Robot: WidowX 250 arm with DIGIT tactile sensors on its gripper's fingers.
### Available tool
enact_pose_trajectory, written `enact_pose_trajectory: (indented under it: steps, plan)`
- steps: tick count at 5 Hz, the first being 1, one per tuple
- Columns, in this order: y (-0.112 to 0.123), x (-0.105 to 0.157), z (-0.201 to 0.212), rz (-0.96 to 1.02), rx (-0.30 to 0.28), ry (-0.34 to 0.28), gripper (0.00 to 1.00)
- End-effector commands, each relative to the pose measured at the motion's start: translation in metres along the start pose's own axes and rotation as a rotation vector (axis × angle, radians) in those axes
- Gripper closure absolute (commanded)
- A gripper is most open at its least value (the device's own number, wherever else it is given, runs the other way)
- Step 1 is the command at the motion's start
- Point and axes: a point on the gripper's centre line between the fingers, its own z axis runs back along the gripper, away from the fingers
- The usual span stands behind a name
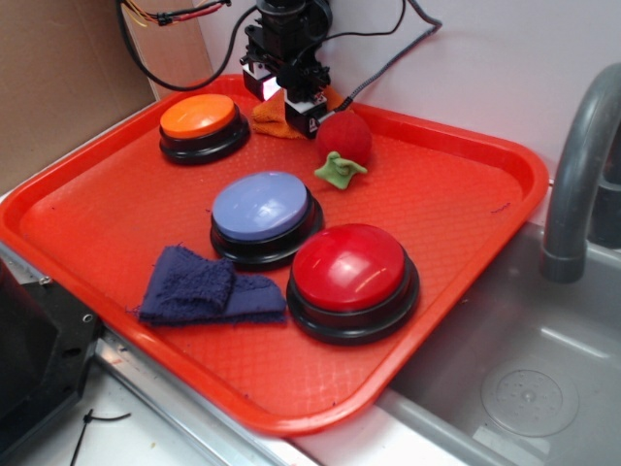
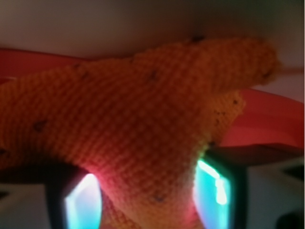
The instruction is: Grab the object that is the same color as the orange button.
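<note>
The orange rag (image 1: 273, 118) lies at the back of the red tray (image 1: 456, 209), just right of the orange button (image 1: 199, 117). My gripper (image 1: 294, 109) is down on the rag's right part and hides much of it. In the wrist view the nubby orange rag (image 2: 143, 124) fills the frame. A fold of it is bunched between my gripper (image 2: 148, 200), touching both glowing pads (image 2: 83, 206). The jaws are closed on the cloth.
A red fuzzy ball (image 1: 344, 136) with a green leaf (image 1: 340, 171) sits right beside the gripper. A lavender-blue button (image 1: 262, 210), a bigger red button (image 1: 349, 274) and a dark blue rag (image 1: 206, 289) lie nearer the front. A faucet (image 1: 580, 175) and sink stand to the right.
</note>
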Motion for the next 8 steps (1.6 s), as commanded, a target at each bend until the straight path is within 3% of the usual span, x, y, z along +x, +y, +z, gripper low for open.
enact_pose_trajectory:
  steps: [1,2,4,6,8]
  plan:
    - [0.007,0.013,0.02,0.012,-0.002,-0.059,1.0]
    - [0.007,0.012,0.023,0.018,-0.011,-0.04,1.0]
    - [0.002,-0.013,0.076,0.091,-0.13,-0.026,1.0]
    - [0.0,-0.075,0.141,0.27,-0.259,-0.081,1.0]
    - [0.009,-0.145,0.165,0.39,-0.364,-0.154,1.0]
